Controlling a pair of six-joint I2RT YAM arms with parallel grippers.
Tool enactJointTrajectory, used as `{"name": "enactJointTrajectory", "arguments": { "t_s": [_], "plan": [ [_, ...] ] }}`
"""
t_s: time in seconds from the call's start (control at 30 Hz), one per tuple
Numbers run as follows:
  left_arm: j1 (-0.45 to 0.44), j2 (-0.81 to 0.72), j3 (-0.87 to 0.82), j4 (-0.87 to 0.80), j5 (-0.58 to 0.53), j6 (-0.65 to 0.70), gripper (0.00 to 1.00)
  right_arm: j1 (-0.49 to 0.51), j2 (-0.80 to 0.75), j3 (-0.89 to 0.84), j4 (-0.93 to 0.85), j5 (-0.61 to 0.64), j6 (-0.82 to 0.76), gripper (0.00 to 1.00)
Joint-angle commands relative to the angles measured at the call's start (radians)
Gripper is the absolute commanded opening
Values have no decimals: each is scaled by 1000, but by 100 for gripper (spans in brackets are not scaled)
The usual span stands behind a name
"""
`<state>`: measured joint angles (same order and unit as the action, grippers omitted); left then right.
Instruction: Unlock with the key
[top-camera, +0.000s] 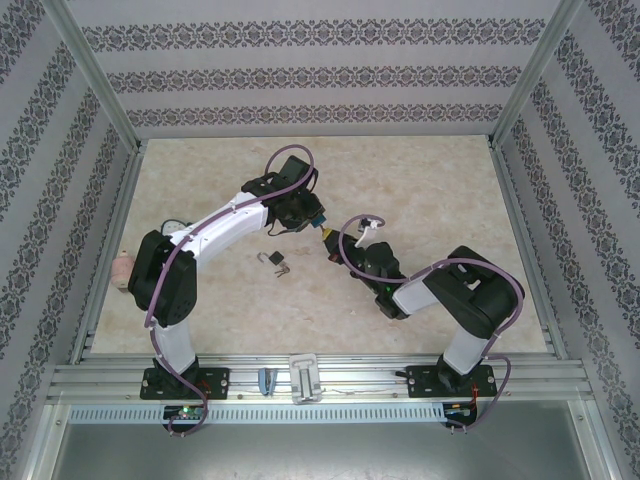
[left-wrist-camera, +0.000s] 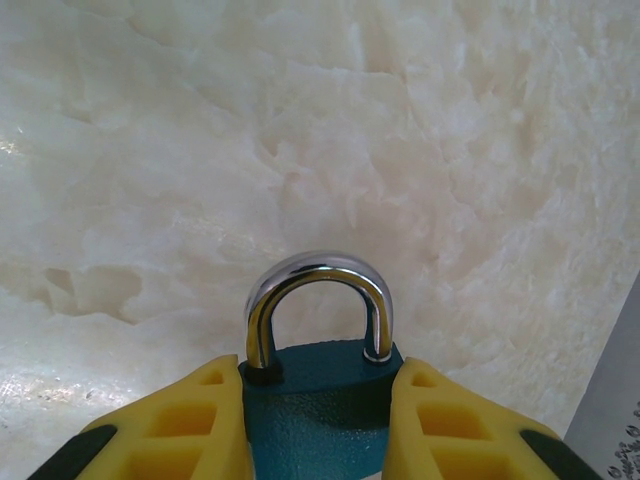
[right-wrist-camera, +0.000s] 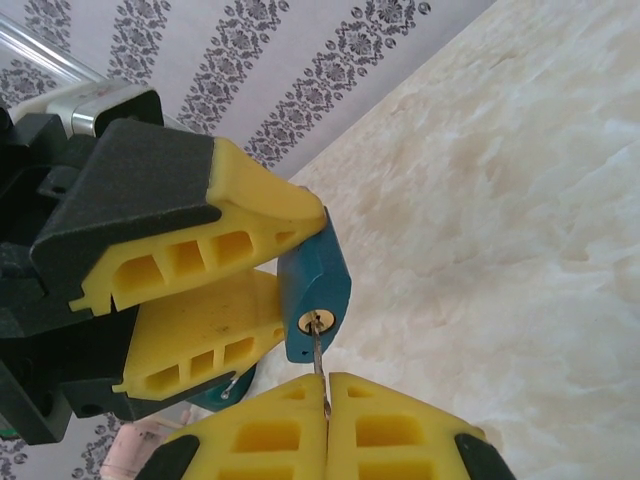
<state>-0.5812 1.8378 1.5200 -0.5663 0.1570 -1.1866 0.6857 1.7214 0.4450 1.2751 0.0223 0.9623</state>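
The top external camera sits high above and behind the arm bases (top-camera: 175, 382), looking down over the whole desk (top-camera: 430, 190) from afar. The left wrist camera looks past the left gripper (left-wrist-camera: 318, 368), very close, at the shackle end of the padlock (left-wrist-camera: 320, 425) and the desk beyond. The right wrist camera, equally close, faces over the right gripper (right-wrist-camera: 325, 385) and the key (right-wrist-camera: 318, 350) at the padlock's keyhole end, with the wall (right-wrist-camera: 300, 60) behind. All three views share the padlock

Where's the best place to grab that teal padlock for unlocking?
By the padlock's narrow edges, from the side, as the left gripper does: its shackle is free at one end, the keyhole at the other open to the key.
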Motion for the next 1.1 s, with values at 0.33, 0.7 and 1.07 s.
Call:
{"name": "enactJointTrajectory", "arguments": {
  "t_s": [0.33, 0.7, 1.07],
  "plan": [
    [-6, -8, 2, -109, 56, 56, 28, -9, -71, -36, 110, -118, 9, 0],
    [30, -29, -14, -128, 10, 87, 29, 20, -154, -159, 106, -123, -18, 0],
    [29, -3, -57, 8, 99, 253, 46, -34, -421, -301, -141, -76, -89, 0]
  ]
}}
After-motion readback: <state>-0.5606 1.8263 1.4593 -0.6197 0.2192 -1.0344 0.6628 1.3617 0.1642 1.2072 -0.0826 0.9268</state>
